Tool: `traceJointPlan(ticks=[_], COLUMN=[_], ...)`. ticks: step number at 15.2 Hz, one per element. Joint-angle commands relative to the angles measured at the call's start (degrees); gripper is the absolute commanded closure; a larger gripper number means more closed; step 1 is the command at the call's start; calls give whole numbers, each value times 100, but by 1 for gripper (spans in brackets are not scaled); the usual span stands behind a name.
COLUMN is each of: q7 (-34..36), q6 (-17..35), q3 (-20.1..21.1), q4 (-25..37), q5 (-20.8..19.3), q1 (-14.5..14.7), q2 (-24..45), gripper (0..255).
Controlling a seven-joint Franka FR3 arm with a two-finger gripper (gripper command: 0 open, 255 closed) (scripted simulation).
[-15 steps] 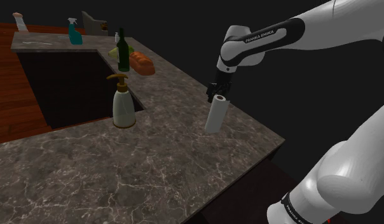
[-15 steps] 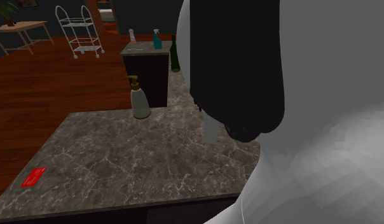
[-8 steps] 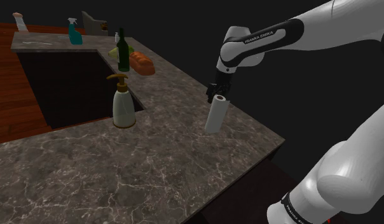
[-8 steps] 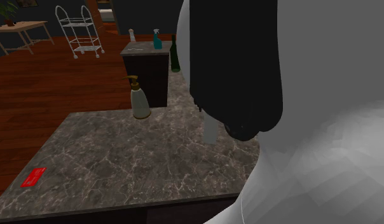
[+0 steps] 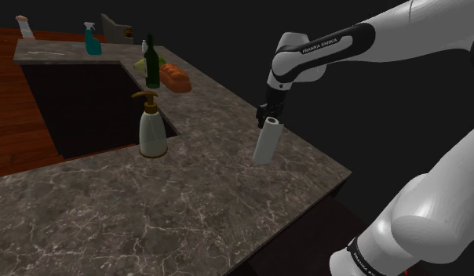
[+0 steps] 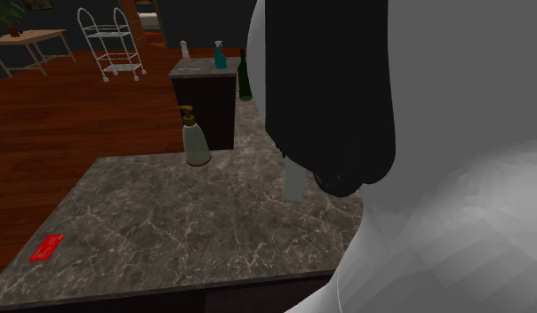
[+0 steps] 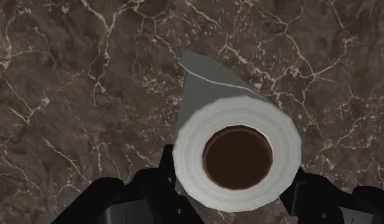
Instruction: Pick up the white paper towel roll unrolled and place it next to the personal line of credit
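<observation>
**A:** Where's the white paper towel roll with the brown core [image 5: 264, 141]?

**B:** It's over the dark, white-veined marble counter [image 5: 188, 188], close to the edge on the shoulder view's right, some way up from the corner nearest the stand. It hangs a little off upright, and I can't tell whether its lower end touches the stone.

**A:** And the black two-finger gripper [image 5: 268, 116]?

**B:** It sits at the roll's upper end. In the wrist view the two fingers [image 7: 160, 170] press against either side of the roll [image 7: 235, 156], spread just to its width, so the roll is clasped between them. A loose corner of sheet sticks out on the side away from the gripper [image 7: 232, 186].

**A:** What about the credit card?

**B:** It's a small flat red card [image 6: 47, 247], lying near the counter's near-left corner in the second exterior view. The roll [image 6: 294, 180] is towards the opposite side there, well apart from it.

**A:** What else is on the counter?

**B:** A pale soap dispenser with a brass-coloured pump [image 5: 151, 129] stands at an inner corner of the U-shaped top. A dark green glass bottle [image 5: 151, 64] and an orange loaf-shaped thing [image 5: 176, 78] are further back, just beside each other. A teal spray bottle [image 5: 92, 39] is on the far stretch.
</observation>
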Motion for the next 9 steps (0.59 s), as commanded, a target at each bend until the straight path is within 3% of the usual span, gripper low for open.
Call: traceJointPlan(ticks=[1, 9], q7=[0, 31], q6=[0, -532], q3=[0, 6], q4=[0, 327], q5=[0, -34], q1=[0, 1], q2=[0, -207], gripper=[255, 255])
